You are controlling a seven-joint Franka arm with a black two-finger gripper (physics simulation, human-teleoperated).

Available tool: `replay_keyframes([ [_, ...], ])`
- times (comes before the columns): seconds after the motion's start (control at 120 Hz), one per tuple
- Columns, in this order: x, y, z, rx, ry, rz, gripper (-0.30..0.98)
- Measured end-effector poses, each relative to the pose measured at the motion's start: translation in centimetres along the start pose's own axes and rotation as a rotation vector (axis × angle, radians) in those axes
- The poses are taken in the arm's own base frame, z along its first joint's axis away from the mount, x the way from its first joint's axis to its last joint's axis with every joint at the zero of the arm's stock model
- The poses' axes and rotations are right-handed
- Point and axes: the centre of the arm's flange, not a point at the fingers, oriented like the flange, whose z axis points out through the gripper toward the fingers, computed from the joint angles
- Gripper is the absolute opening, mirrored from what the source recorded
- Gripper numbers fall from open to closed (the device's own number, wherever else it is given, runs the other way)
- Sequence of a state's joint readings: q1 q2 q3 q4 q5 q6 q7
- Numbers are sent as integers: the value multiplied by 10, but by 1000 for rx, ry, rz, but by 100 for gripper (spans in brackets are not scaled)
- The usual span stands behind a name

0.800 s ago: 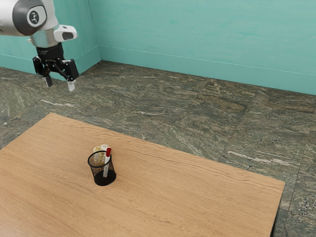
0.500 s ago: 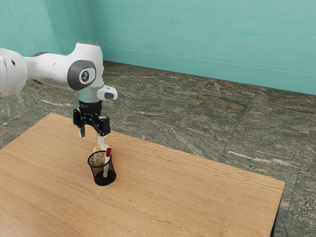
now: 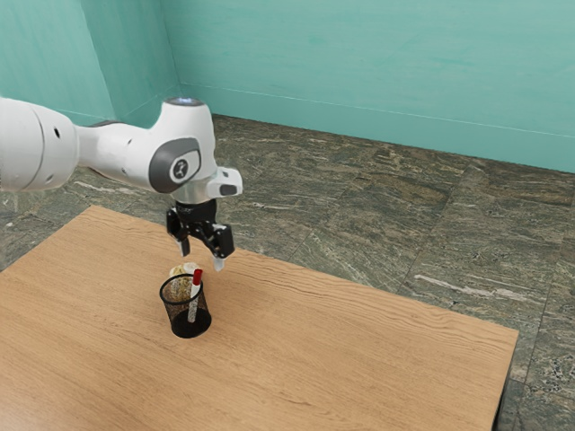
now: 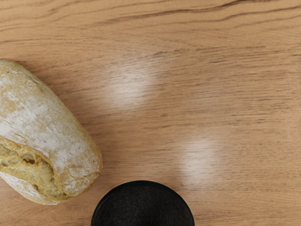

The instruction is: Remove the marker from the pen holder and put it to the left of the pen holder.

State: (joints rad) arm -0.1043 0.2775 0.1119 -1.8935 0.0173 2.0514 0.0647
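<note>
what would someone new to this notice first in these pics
Probably the white arm, reaching in from the exterior view's left, its open gripper above the table. Next, the marker, its red end sticking out of the black pen holder. In the wrist view, the bread lying on the table stands out.

The marker (image 3: 197, 277) is leaning inside the pen holder (image 3: 188, 329), which is standing on the table (image 3: 341, 350). Behind it, in the exterior view, the bread (image 4: 42, 127) is lying.
</note>
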Motion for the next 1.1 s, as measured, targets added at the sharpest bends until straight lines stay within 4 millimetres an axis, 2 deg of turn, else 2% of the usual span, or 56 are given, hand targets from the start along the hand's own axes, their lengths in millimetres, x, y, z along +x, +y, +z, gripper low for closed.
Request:
replay_keyframes([
  [0.125, 4, 0, 14, 25, 3, -6, 66],
  [0.375, 9, 1, 23, 111, 12, -5, 66],
  [0.458, -4, 4, 15, 109, 19, -17, 66],
  [0.533, -13, 10, 19, 107, 7, -20, 66],
  [0.733, -19, 21, 21, 104, 3, -38, 66],
  [0.808, -27, 29, 14, 102, 11, -35, 66],
  [0.883, -36, 34, 17, 101, 1, -36, 66],
  [1.1, -43, 35, 16, 99, 1, -55, 65],
])
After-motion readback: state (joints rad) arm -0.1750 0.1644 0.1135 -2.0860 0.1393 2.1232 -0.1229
